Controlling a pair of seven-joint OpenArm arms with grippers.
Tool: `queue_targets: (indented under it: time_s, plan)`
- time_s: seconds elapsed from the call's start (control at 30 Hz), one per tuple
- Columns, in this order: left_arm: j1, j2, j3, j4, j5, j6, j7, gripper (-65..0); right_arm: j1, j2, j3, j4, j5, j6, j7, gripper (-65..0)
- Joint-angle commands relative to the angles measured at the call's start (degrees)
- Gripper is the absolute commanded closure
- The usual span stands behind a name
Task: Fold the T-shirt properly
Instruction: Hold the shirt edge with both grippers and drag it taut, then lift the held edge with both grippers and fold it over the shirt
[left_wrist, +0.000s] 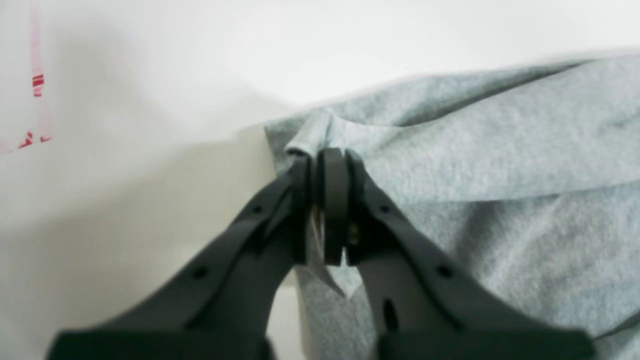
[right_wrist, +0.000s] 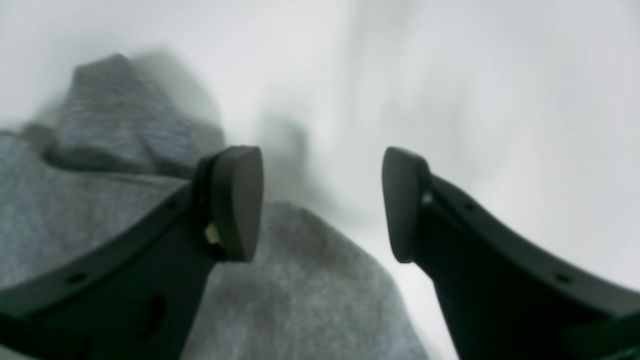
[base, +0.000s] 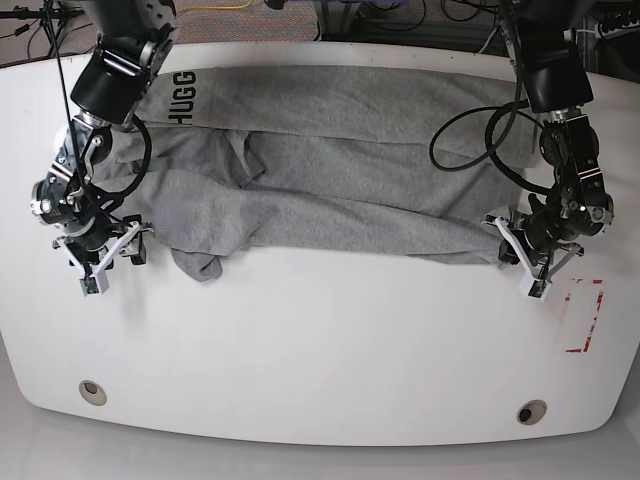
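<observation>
The grey T-shirt (base: 350, 170) lies crumpled lengthwise across the far half of the white table, with black lettering (base: 181, 98) showing at its far left end. My left gripper (left_wrist: 330, 155) is shut on a bunched fold at the T-shirt's (left_wrist: 500, 150) near right edge, seen in the base view at the left gripper (base: 503, 243). My right gripper (right_wrist: 322, 200) is open with nothing between its fingers. It hovers over the T-shirt's (right_wrist: 300, 280) near left corner, just left of the cloth in the base view at the right gripper (base: 128, 245).
Red tape marks (base: 585, 320) sit on the table (base: 320, 350) near its right edge, also seen in the left wrist view as red tape marks (left_wrist: 37, 85). Two round holes (base: 92, 391) are near the front edge. Black cables (base: 470, 140) hang over the shirt's right part.
</observation>
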Motion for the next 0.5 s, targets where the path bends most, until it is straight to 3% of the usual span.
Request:
queue_targets:
  time_s: [0.0, 0.23, 0.47]
  plan:
    - [-1.3, -0.9, -0.2, 0.9, -0.5, 0.0, -1.0, -1.9, -0.3, 2.0, 0.1, -1.7, 4.3, 0.1, 1.1, -36.1]
    - [-1.3, -0.9, -0.2, 0.9, -0.5, -0.1, -1.0, -1.9, -0.7, 4.1, 0.1, -8.9, 9.6, 0.1, 3.8, -36.1]
    - [-1.3, -0.9, -0.2, 0.9, -0.5, -0.1, -1.0, -1.9, -0.7, 4.3, -0.4, -12.8, 10.6, 0.1, 6.1, -36.1]
